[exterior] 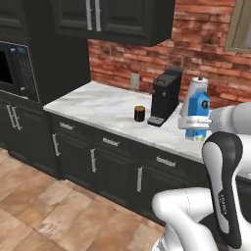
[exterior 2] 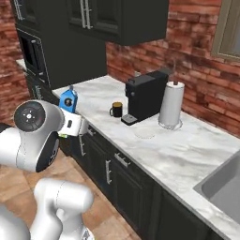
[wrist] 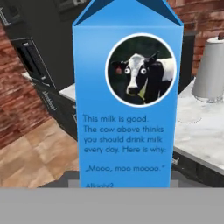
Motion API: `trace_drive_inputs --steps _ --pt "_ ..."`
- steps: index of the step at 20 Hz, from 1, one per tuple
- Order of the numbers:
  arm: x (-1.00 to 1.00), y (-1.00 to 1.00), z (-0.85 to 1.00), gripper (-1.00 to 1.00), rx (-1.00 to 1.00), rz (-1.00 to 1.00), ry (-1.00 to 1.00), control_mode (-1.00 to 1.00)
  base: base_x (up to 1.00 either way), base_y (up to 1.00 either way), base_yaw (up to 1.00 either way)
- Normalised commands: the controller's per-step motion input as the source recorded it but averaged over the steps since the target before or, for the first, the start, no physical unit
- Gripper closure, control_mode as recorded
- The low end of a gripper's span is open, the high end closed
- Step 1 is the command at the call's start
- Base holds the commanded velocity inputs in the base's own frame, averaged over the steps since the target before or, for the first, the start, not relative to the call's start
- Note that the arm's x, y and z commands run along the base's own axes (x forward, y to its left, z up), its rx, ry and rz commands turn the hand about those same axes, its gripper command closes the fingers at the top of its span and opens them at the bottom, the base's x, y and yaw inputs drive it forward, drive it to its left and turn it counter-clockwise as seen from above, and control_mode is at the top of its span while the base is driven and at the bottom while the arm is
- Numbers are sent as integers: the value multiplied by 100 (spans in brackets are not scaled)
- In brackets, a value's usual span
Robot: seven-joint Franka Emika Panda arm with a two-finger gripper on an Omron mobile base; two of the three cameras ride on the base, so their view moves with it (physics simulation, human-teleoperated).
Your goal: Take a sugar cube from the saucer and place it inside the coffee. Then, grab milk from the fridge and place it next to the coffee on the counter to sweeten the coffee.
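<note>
The blue gable-top milk carton point(wrist: 127, 96) stands upright between the jaws of the white arm's two-finger gripper point(exterior: 192, 121), which is closed partway on its lower body and carries it in the air. From the camera on the hand, the carton's front face is close up: a round picture of a black-and-white cow above lines of dark print. The finger tips themselves are hidden at the carton's base.

From behind on the left, the carton point(exterior: 198, 115) hangs in front of the long white marble counter with grey veins point(exterior: 103, 105), to the right of the tall black boxy coffee machine point(exterior: 165, 95). The small dark coffee cup with the brown top point(exterior: 139, 113) sits on the counter just left of the machine's base, well apart from the carton.

From behind on the right, the carton point(exterior 2: 69, 101) shows just above the arm's round white joint, out past the counter's front edge, over the floor. On the marble beyond, a small flat round white saucer point(exterior 2: 144, 134) lies in front of the coffee machine, near a white paper towel roll on a stand point(exterior 2: 171, 104).
</note>
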Motion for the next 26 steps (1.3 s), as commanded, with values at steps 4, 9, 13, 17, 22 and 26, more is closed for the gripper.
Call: trace_drive_inputs --steps 4,9,13,17,22,26 --pt "0 0 0 100 0 0 0 100 100 100 -24" --pt "0 0 0 100 0 0 0 100 100 100 -35" --pt "0 0 0 100 0 0 0 100 96 93 -56" --pt "0 0 0 100 0 0 0 100 64 65 -66" --pt "0 0 0 100 0 0 0 100 36 44 -54" --pt "0 0 0 100 0 0 0 100 6 0 -26"
